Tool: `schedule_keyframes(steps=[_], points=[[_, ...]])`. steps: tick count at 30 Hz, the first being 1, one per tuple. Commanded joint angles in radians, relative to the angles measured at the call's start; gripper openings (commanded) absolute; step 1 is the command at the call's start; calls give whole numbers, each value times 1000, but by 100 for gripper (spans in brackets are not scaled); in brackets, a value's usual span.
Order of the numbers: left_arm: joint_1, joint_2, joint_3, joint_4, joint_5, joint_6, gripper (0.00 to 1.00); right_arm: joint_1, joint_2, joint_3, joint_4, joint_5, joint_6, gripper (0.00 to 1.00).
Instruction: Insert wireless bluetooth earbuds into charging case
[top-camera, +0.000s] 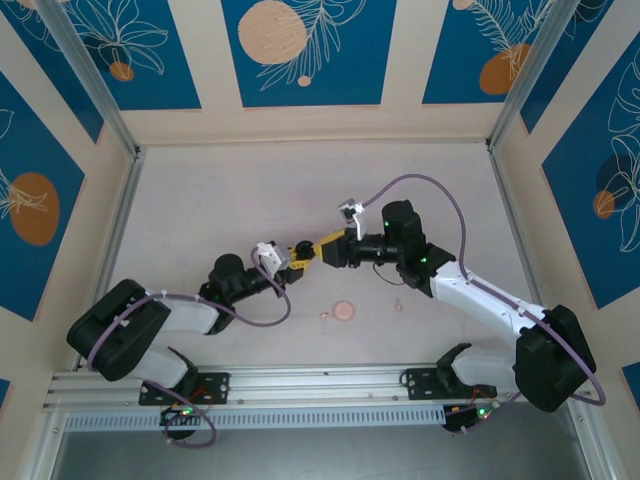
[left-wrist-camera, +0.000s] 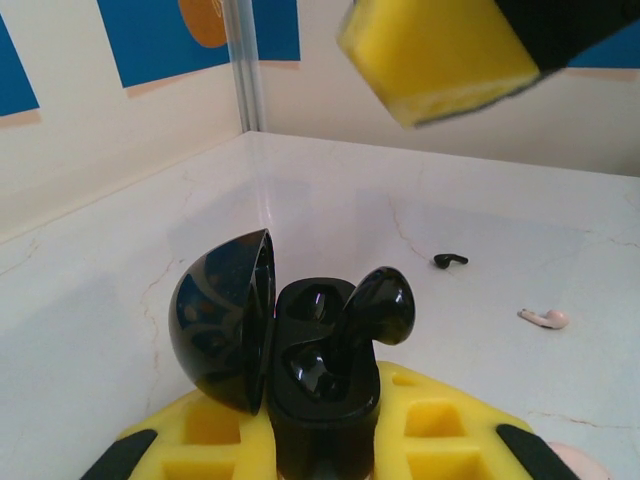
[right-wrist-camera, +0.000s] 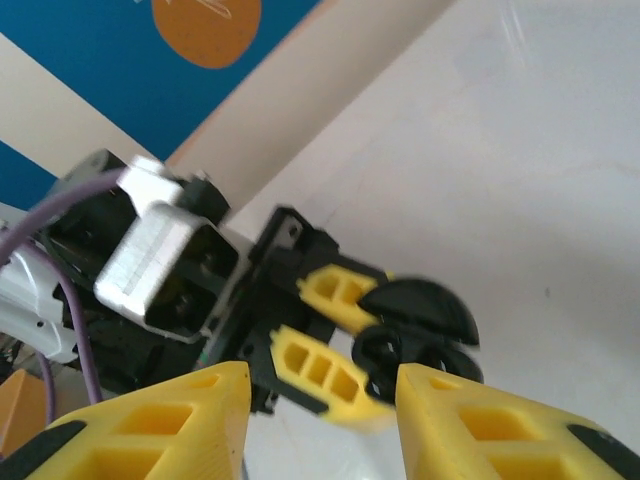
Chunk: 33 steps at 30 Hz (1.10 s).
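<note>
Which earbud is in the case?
The black stemmed earbud propped in the open black charging case; the other black bud and a pale pink bud lie loose on the table.

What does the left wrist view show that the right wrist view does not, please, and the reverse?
Left wrist alone of the two: a loose black earbud and a pink earbud lying beyond. Right wrist alone of the two: the left arm's wrist camera and purple cable. Shared: the open case, clamped in the left gripper jaws, and the right gripper, jaws apart.
</note>
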Motion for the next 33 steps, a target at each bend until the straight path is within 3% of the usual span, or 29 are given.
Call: schedule_keyframes(steps=[1,15,33], points=[[-10,-28,0,-6,2,20,8,-23,-6,14,-113,-48,97,39],[-10,-50,1,-27,10,23,8,-81,152,37,48,-250,262,27],[-11,-67,1,-46,8,28,8,-64,206,45,91,-302,284,19]])
